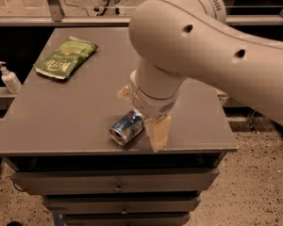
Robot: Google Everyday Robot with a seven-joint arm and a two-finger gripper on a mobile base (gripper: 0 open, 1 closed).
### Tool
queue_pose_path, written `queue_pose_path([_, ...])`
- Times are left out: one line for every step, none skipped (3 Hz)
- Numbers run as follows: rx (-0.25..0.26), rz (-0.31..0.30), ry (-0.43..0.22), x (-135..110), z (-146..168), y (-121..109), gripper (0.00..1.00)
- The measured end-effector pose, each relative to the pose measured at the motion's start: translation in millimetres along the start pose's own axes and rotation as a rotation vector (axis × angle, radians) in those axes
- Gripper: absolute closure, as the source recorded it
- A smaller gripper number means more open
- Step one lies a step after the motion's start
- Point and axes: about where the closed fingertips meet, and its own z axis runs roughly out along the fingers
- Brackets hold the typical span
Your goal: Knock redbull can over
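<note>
The redbull can (127, 127) lies on its side near the counter's (61, 121) front edge (one end toward the camera). The hand (139, 120) sits over it, fingers (158, 132) apart. Farther back on the left lies a green snack bag (65, 58).

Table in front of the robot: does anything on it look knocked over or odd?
Yes. The drink can lies on its side near the table's front edge, right beside the pincer under the arm. No spill shows.
</note>
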Motion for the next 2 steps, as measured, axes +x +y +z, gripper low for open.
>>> queue_pose_path([0.0, 0.021, -0.017, -2, -1, 0, 0.0])
queue_pose_path([0.005, 0.128, -0.091, 11, -7, 1, 0.0])
